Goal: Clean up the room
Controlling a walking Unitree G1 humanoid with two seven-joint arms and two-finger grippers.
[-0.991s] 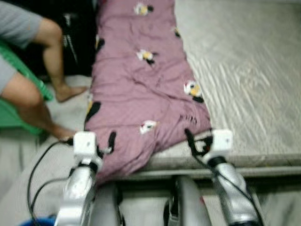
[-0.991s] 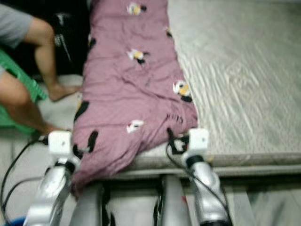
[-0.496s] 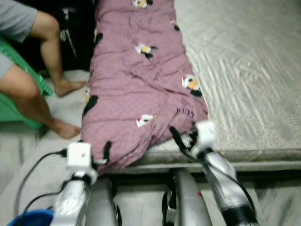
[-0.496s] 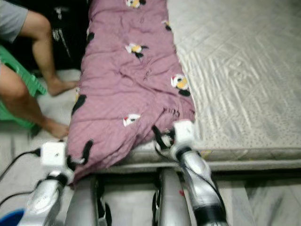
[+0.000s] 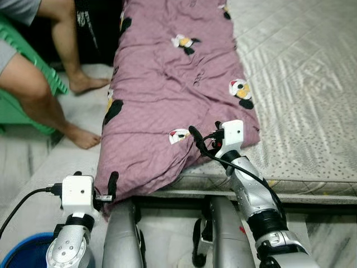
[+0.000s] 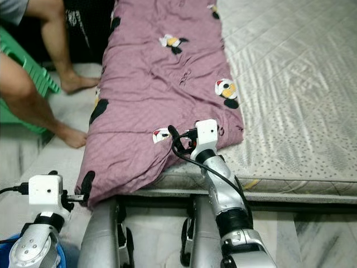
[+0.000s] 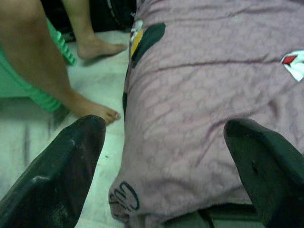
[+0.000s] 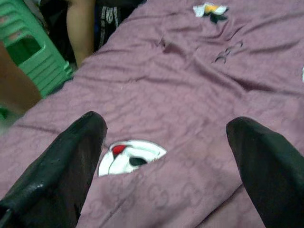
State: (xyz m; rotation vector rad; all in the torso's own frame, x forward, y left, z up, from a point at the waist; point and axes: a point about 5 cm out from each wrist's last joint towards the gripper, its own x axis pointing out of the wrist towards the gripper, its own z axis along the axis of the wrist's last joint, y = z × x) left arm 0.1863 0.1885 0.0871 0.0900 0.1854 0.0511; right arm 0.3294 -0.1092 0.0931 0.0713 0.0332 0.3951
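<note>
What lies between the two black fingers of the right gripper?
In the right wrist view, the mauve penguin-print blanket spans the gap between the open right gripper's fingers, a white penguin patch beside one finger.

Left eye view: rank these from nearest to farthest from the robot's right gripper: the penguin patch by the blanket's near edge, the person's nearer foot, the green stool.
1. Penguin patch, on the blanket just to the left of the right gripper.
2. Person's nearer foot, on the floor left of the blanket.
3. Green stool, far left, behind the person's leg.

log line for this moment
left gripper: open, at blanket edge | right gripper: open, over blanket | mattress | person seated left
</note>
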